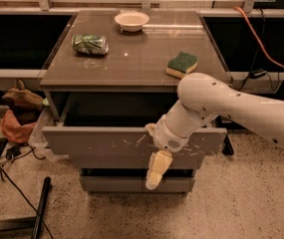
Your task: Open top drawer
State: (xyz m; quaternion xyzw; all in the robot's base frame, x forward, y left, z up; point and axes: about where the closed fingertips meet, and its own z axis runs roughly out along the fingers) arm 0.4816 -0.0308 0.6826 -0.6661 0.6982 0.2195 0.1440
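Note:
The top drawer is a wide grey-brown front panel with whitish scratches, pulled out partway from the cabinet, with a dark gap behind it. My gripper hangs over the panel's top edge a little right of the middle. One cream finger lies down the front face, reaching past the panel's lower edge. The other is hidden behind the panel. The gripper is open at the drawer front. My white arm comes in from the right.
Two shorter drawer fronts sit below, pushed in. The cabinet top holds a crushed green can, a white bowl and a green-yellow sponge. Bags, cables and a black pole lie at the left.

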